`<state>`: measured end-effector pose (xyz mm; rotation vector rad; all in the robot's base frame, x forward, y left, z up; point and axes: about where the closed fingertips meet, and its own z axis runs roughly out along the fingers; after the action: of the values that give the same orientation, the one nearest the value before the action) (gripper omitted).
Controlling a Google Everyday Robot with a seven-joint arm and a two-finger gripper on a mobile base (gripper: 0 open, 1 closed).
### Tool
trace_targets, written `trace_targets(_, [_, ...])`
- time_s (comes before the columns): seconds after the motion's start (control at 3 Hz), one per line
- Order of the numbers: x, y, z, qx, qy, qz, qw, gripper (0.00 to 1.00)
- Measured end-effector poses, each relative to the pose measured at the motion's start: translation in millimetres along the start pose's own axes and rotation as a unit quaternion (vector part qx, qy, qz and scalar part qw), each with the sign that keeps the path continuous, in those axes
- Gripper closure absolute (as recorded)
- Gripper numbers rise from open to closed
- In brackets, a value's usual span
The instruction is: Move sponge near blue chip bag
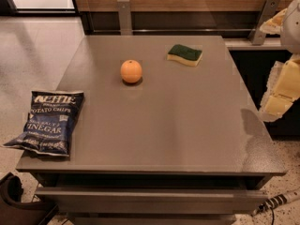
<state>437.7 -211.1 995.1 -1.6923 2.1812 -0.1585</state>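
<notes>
In the camera view, my gripper (277, 102) hangs off the right side of the grey table (178, 125), beside its edge and well apart from everything on top. It is fully open; nothing from the table is in its grasp. The sponge (184, 55) lies flat near the far right corner, green side up. The orange (131, 71) sits to its left. The blue chip bag (47, 122) lies at the near left edge, overhanging slightly, well apart from the sponge.
</notes>
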Motion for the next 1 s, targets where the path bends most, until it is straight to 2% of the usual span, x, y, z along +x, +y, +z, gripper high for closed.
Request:
trace_targets(0.33, [0, 0, 0, 0.000, 0.000, 0.000, 1.0000, 0.00])
trace_targets(0.67, [0, -24, 8, 0.007, -0.036, 0.014, 0.9992, 0.00])
trace_targets(1.0, [-8, -85, 38, 0.035, -0.136, 0.068, 0.9877, 0.00])
